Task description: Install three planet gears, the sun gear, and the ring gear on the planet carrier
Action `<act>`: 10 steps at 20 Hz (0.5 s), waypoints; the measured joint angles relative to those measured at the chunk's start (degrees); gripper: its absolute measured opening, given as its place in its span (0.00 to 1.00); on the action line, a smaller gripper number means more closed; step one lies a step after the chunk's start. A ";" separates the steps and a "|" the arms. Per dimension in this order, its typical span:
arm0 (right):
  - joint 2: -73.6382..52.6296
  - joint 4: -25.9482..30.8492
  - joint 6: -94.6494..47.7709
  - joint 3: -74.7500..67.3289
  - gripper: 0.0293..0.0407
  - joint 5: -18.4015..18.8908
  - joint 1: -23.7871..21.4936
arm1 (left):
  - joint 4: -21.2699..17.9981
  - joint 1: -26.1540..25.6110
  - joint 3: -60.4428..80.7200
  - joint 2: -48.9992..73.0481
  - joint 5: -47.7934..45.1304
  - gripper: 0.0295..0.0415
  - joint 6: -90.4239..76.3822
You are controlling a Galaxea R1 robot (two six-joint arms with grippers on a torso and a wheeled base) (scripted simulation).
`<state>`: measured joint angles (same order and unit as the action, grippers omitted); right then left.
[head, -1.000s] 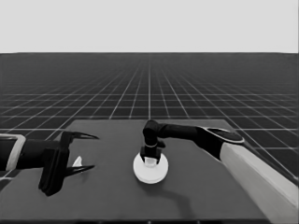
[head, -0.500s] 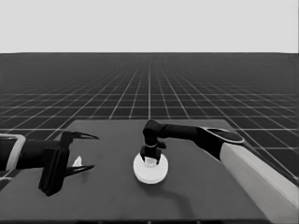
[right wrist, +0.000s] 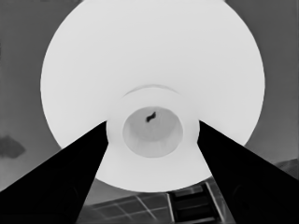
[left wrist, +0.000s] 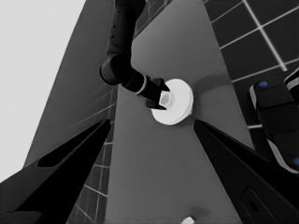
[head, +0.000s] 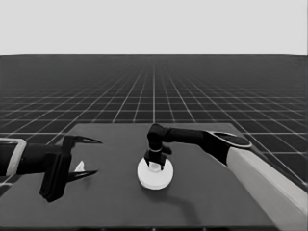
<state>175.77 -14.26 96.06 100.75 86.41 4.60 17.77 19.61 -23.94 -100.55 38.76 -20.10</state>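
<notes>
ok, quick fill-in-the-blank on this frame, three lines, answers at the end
1. The right gripper is shut on the raised centre of the ____ round part held above the table.
2. That raised centre has a small ____ in its middle.
3. The left gripper waits over the table's left end by the thin white piece, its fingers ____.

Missing words: larger; hole; open

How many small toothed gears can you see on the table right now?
0. The larger round part is held above mid-table in the right gripper and may hide gears. Only a thin white piece shows by the parked left gripper.
</notes>
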 joint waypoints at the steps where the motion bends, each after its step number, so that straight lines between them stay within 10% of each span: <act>1: -0.01 0.00 0.50 0.00 0.49 0.00 0.00 | 0.00 0.00 0.00 0.00 0.00 0.75 0.00; 10: -0.01 0.00 5.00 0.00 0.49 0.00 0.01 | 0.00 0.00 0.00 0.00 0.00 0.75 0.00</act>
<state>175.76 -14.26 101.06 100.75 86.41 4.61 17.77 19.61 -23.94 -100.55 38.76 -20.10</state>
